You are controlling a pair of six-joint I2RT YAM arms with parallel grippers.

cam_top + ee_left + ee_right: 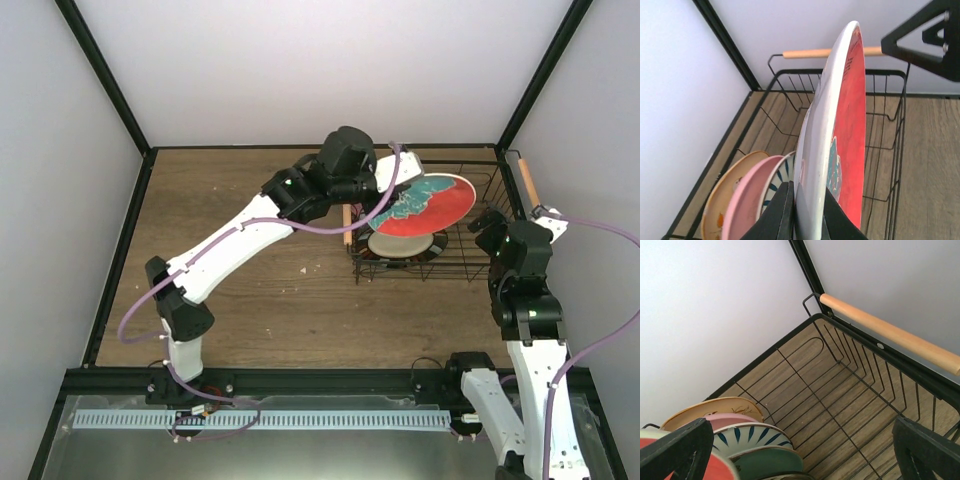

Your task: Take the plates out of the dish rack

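Overhead, two wrist closeups of rack (455, 270)

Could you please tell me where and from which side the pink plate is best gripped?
Probably its upper rim, from above: the pink plate stands on edge in the dish rack, sandwiched between the tan plate and the striped plate, leaving only that edge exposed.

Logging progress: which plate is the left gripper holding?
The round red plate with teal flowers, clamped at its rim by the left gripper; the others sit in the black wire rack.
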